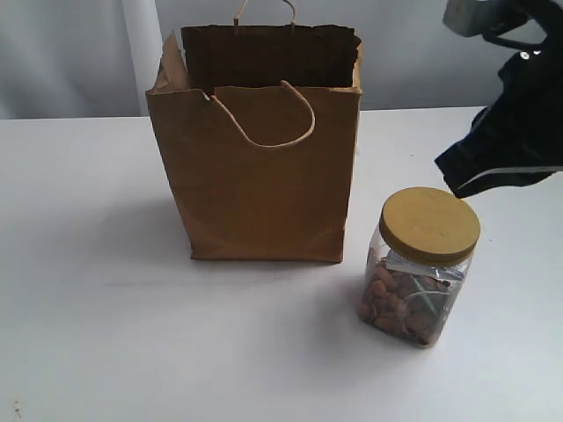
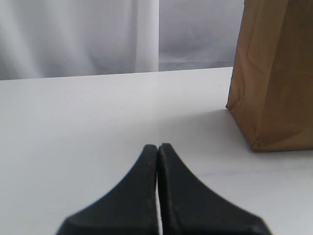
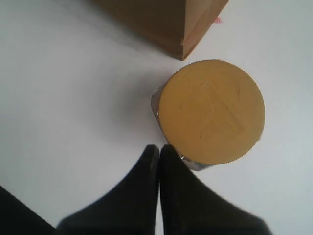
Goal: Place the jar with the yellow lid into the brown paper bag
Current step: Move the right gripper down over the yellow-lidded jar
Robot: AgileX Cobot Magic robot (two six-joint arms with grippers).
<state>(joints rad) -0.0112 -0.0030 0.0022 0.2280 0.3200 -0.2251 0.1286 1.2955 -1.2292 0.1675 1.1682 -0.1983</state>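
The yellow-lidded jar (image 1: 420,264) stands upright on the white table, to the right of and in front of the brown paper bag (image 1: 260,176). The bag is upright with its top open and its inside dark. My right gripper (image 1: 456,180) hangs above and just behind the jar. The right wrist view looks down on the jar's lid (image 3: 211,110), with the right gripper (image 3: 159,148) shut and empty beside it and a bag corner (image 3: 171,24) beyond. My left gripper (image 2: 157,147) is shut and empty low over the table, with the bag's side (image 2: 274,83) off to one side. The exterior view does not show the left gripper.
The white table (image 1: 106,290) stretches wide to the left of and in front of the bag. A pale curtain and grey wall (image 1: 79,53) close off the back. The bag's loop handles (image 1: 273,123) hang at its open top.
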